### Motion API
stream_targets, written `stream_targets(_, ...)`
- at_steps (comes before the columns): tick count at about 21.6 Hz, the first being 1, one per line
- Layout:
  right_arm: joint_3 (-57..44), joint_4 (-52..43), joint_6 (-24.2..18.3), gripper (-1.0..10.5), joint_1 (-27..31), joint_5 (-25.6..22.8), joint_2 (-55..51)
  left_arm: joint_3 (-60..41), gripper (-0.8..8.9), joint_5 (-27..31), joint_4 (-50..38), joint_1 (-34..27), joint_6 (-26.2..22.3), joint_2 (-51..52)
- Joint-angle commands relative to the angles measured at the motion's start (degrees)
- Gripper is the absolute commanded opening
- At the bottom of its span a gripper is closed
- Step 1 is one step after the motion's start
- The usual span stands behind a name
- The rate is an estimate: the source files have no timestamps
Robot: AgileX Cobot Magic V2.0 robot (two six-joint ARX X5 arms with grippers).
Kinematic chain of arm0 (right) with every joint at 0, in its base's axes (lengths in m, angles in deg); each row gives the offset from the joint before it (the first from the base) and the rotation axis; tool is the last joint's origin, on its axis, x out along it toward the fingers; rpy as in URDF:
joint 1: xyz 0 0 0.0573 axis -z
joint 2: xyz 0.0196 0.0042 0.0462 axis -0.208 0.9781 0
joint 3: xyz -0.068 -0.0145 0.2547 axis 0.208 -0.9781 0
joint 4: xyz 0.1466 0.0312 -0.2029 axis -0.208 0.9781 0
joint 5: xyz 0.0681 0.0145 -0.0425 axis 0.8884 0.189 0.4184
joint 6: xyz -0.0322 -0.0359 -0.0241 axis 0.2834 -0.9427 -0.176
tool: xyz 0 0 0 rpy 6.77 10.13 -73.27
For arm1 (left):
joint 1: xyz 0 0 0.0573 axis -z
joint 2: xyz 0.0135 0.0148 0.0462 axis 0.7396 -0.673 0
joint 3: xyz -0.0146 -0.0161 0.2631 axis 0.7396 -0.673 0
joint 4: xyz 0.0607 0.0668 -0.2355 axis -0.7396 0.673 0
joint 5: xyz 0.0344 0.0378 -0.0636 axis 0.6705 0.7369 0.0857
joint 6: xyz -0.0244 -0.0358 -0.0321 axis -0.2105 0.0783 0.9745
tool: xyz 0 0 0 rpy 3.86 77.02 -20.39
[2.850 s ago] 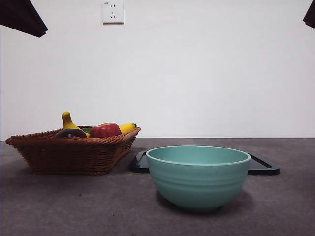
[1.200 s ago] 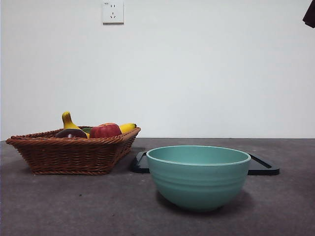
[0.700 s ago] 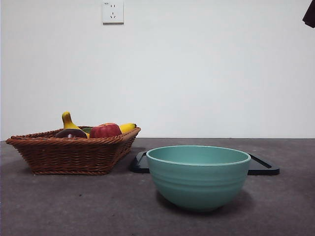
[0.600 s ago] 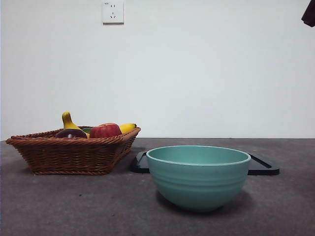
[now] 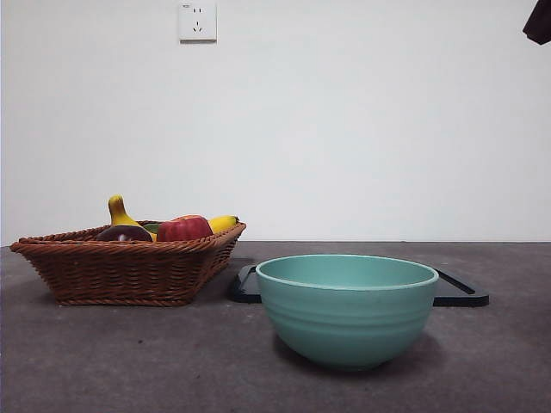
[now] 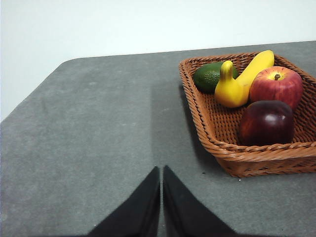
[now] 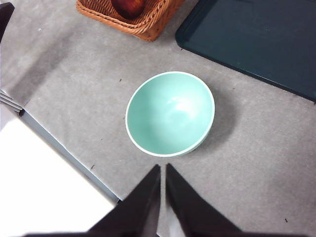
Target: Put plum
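Observation:
The plum (image 6: 266, 122), dark maroon and glossy, lies in the brown wicker basket (image 6: 247, 157) beside the red apple (image 6: 276, 85). In the front view the plum (image 5: 123, 233) just shows over the basket's rim (image 5: 129, 249) at the left. My left gripper (image 6: 161, 170) is shut and empty, above bare table, apart from the basket. My right gripper (image 7: 162, 168) is shut and empty, high above the teal bowl (image 7: 170, 113). Only a black arm tip (image 5: 538, 21) shows in the front view.
The basket also holds a yellow gourd-shaped fruit (image 6: 229, 89), a banana (image 6: 254, 66) and an avocado (image 6: 210, 75). The teal bowl (image 5: 347, 308) stands in the middle front. A dark flat tray (image 5: 461, 291) lies behind it. The table's edge (image 7: 64, 150) shows in the right wrist view.
The black arm tip at the front view's top left corner has gone out of view. The tip at the top right has come in slightly. The fruit, basket and bowl have not moved.

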Motion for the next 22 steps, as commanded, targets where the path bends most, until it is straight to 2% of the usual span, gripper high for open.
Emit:
stream_targets(1,0.9,-0.5,-0.3,0.1,0.3,-0.3,-0.9,-1.2,0.08,0.0,0.5,-0.2,0.4,0.1)
stream_targets(3,0.9,-0.6,-0.8,0.1,3.4,0.0,-3.7,-1.2,0.08,0.0,0.5,-0.2,0.4,0.1)
stream_targets(4,0.9,-0.9,-3.0,0.1,6.2,0.0,-5.5,-1.2,0.08,0.0,0.5,-0.2,0.4,0.1)
stream_targets(6,0.6,-3.6,-3.5,0.1,13.8,-2.9,-10.6,-1.2,0.08,0.0,0.5,-0.2,0.4,0.1)
stream_targets(9,-3.9,-17.7,-6.9,0.1,24.5,-11.4,-18.9,-1.2,0.08,0.0,0.5,-0.2,0.4,0.1)
stream_targets(13,-16.9,-35.6,-9.5,0.1,33.1,-12.4,-26.9,-1.2,0.08,0.0,0.5,-0.2,0.4,0.1)
stream_targets(16,-25.1,-41.5,-9.0,0.1,35.0,-11.9,-30.7,-1.2,0.08,0.0,0.5,-0.2,0.4,0.1)
stream_targets(22,-35.9,-46.6,-9.0,0.1,35.1,-11.9,-34.8,-1.2,0.08,0.0,0.5,-0.2,0.4,0.1)
